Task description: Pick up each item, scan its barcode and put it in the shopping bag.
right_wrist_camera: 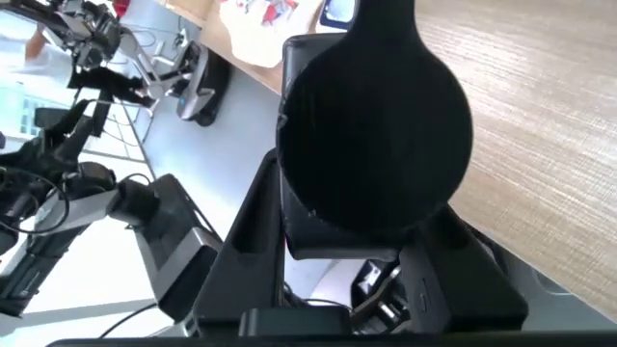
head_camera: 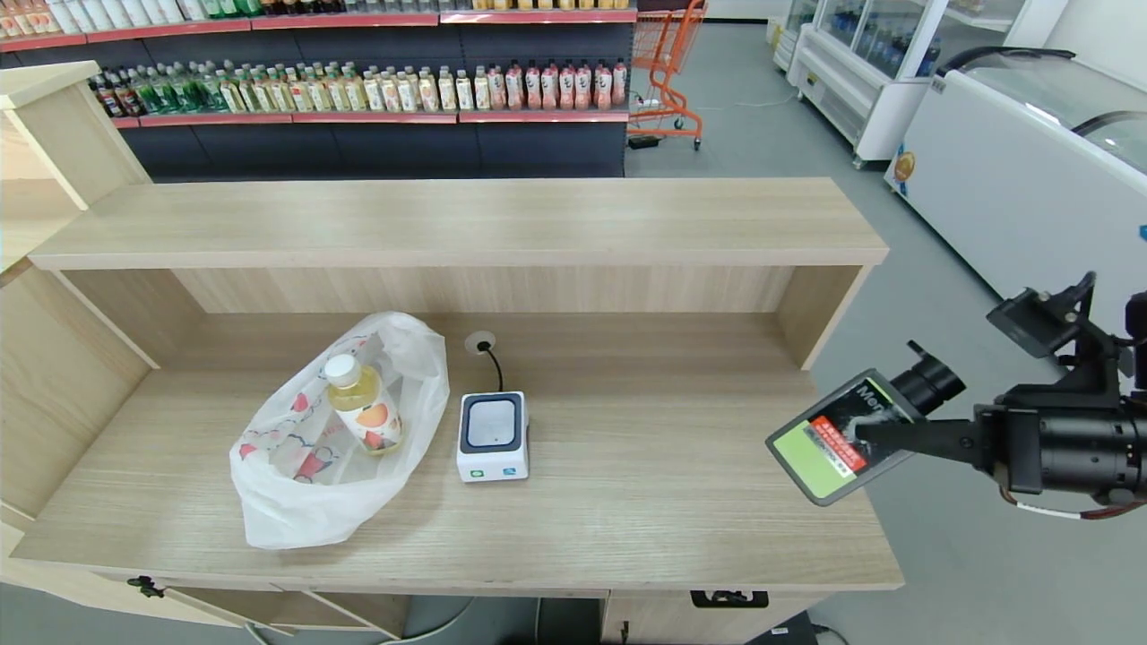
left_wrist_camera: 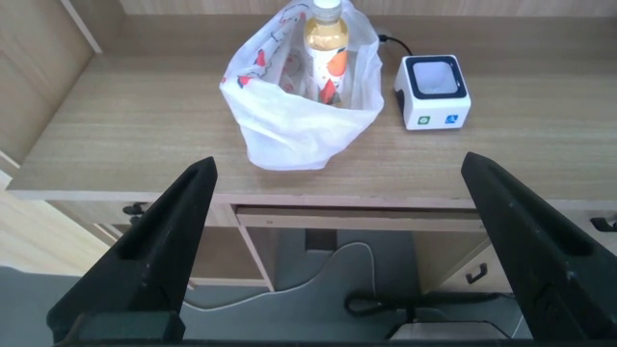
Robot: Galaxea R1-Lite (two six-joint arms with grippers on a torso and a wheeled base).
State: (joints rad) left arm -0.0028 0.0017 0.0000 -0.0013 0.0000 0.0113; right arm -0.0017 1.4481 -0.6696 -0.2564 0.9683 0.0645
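Bench: we see a light wooden bench (head_camera: 645, 502).
Right arm: level beyond the bench's right end; its right pincer (head_camera: 874, 434) is clamped on a flat black, green and red packet (head_camera: 820, 457), tilted.
Left arm: its left pincer (left_wrist_camera: 339, 166) has fingers wide apart, before the bench's near edge.
Bag: white plastic shopping bag (head_camera: 296, 511), open, on the bench's left part.
Scanner: small white box scanner (head_camera: 492, 457) just beside the bag.
Bottle: white-capped yellow drink bottle (head_camera: 363, 408) inside the bag.

The right arm lies level at 3 o'clock, the right gripper (head_camera: 874, 436) pointing toward 9 o'clock, jaws clamped on a flat packet (head_camera: 811, 461). The left gripper (left_wrist_camera: 339, 169) holds its jaws wide apart.
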